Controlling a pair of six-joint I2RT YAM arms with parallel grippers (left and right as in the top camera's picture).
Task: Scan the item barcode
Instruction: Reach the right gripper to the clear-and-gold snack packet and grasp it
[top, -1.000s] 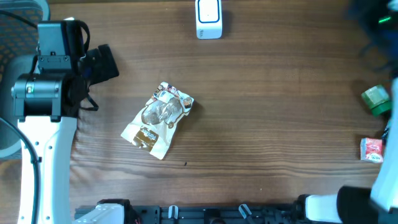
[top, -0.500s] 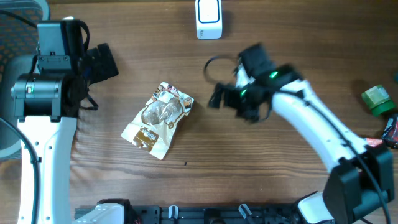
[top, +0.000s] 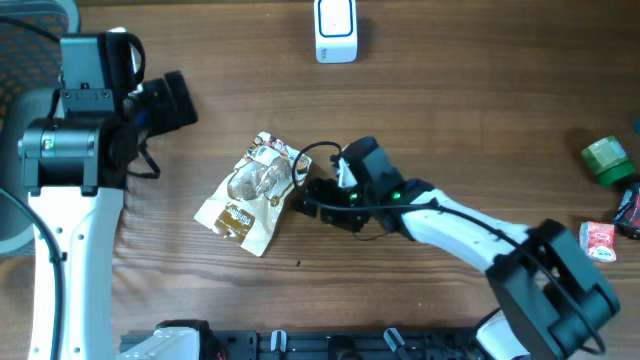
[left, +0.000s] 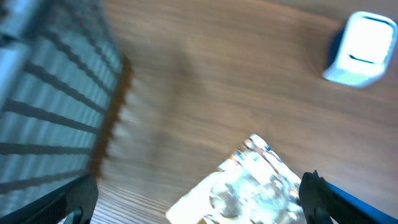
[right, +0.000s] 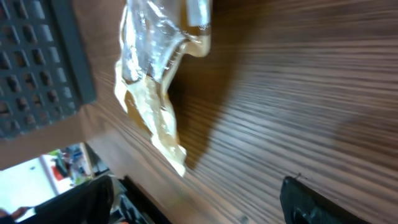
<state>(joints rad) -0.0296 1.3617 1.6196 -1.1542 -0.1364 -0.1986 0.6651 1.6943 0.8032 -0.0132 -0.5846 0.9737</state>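
1. The crinkled white-and-gold snack packet (top: 255, 193) lay flat on the tabletop (top: 450, 120), left of centre.
2. Your right claw (top: 303, 197) sat low at its right edge, jaws spread, gripping nothing.
3. Your left claw (top: 178, 100) hung released, well apart.

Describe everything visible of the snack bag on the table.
The snack bag is crinkly, shiny plastic, cream and gold, with a clear middle and a brown label near its lower end. It lies flat and slanted on the wooden table. The right hand is open at the bag's right edge in the overhead view; whether they touch cannot be told.
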